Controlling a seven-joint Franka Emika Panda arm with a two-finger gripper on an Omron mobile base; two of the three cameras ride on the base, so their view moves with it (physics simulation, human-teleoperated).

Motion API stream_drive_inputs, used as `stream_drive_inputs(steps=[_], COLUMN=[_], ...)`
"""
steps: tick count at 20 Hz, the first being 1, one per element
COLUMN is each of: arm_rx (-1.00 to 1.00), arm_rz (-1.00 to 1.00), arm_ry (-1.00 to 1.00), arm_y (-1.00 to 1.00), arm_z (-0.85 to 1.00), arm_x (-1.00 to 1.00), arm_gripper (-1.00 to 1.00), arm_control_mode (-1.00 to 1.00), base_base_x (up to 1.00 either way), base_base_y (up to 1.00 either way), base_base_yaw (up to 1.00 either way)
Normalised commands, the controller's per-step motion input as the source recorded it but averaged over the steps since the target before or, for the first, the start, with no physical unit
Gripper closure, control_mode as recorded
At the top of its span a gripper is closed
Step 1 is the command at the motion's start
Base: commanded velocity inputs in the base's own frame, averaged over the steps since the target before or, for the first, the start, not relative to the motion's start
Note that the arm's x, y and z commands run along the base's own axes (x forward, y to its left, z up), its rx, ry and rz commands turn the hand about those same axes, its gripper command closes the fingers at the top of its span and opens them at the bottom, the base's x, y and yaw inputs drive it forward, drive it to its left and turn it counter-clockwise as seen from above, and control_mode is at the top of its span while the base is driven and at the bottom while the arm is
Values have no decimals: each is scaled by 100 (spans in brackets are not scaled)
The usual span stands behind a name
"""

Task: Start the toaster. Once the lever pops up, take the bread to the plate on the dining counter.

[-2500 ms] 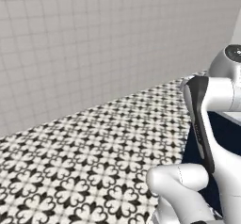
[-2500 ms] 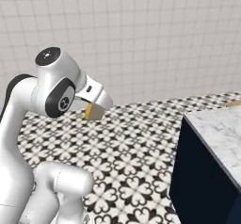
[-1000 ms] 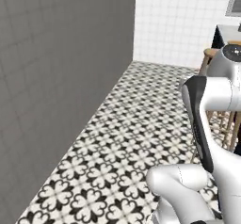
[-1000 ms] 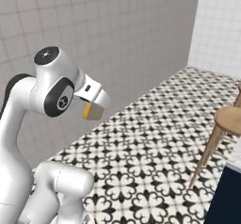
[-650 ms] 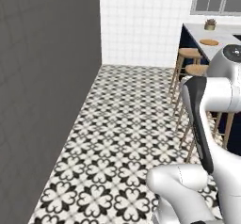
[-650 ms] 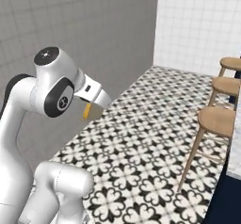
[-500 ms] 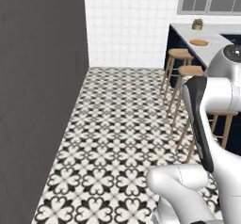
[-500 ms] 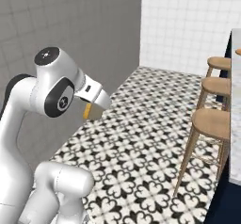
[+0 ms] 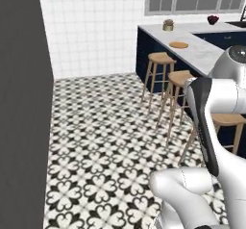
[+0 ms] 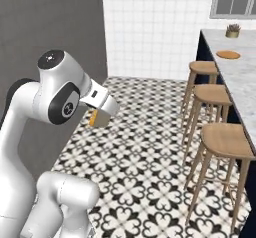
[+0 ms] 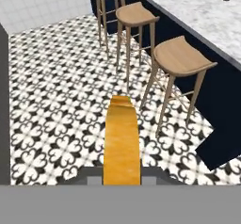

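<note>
The bread [image 11: 122, 140], a golden-brown slice seen edge-on, stands upright between the jaws of the gripper [image 10: 95, 118], which pinch it narrowly on both flat faces. It hangs in the air above the patterned floor [image 10: 145, 172]. In the right base view the plate [image 10: 229, 54] lies at about 2 o'clock from the gripper, well apart, on the dining counter [image 10: 240, 82], beside a small potted plant [image 10: 232, 30]. Three wooden stools [image 10: 223, 142] line the counter's navy side.

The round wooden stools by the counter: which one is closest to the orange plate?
The farthest round wooden stool, at the row's window end; the orange-brown plate lies on the marbled counter just beyond it.
</note>
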Motion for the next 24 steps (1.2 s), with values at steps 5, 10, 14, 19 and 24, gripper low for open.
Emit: stream_drive_inputs(steps=[5, 10, 14, 19, 24], arm_rx=[0, 0, 0, 0, 0], arm_rz=[0, 0, 0, 0, 0], arm_ry=[0, 0, 0, 0, 0], arm_y=[0, 0, 0, 0, 0], arm_z=[0, 0, 0, 0, 0], arm_x=[0, 0, 0, 0, 0], arm_gripper=[100, 100, 100, 100, 100], arm_control_mode=[100, 100, 100, 100, 100], base_base_x=[73, 79, 93, 93, 82], base_base_y=[79, 73, 67, 74, 80], base_base_yaw=[-43, -43, -41, -39, -38])
